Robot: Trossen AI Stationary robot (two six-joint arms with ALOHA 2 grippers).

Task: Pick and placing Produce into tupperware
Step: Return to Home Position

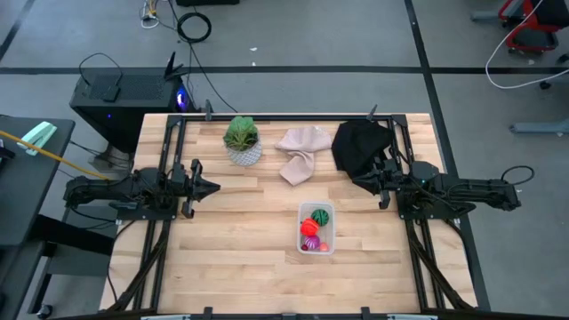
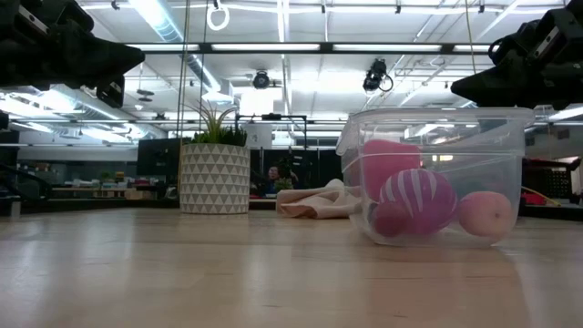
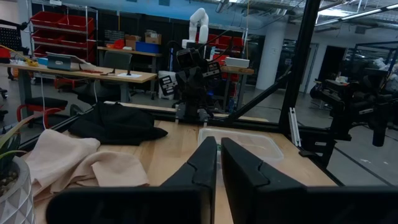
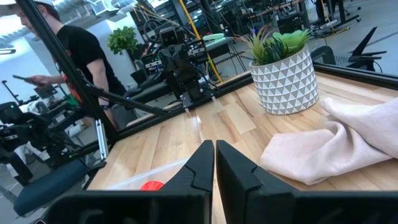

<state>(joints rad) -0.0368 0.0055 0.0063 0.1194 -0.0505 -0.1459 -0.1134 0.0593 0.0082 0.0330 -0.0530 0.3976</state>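
Jaws of the left gripper [image 3: 219, 142] and right gripper [image 4: 214, 144] are seen closed to a thin slit, with nothing held. Both arms are folded low at the left and right edges of the table [image 1: 231, 258], grippers aimed inward. The produce [image 1: 311, 228] is noted inside the tupperware [image 2: 437, 132], right of centre on the near side; apparently five pieces. Placing is judged complete; only parking is left.

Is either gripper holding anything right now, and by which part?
Nothing is held. The left gripper and right gripper are both shut and empty; the produce lies in the tupperware.
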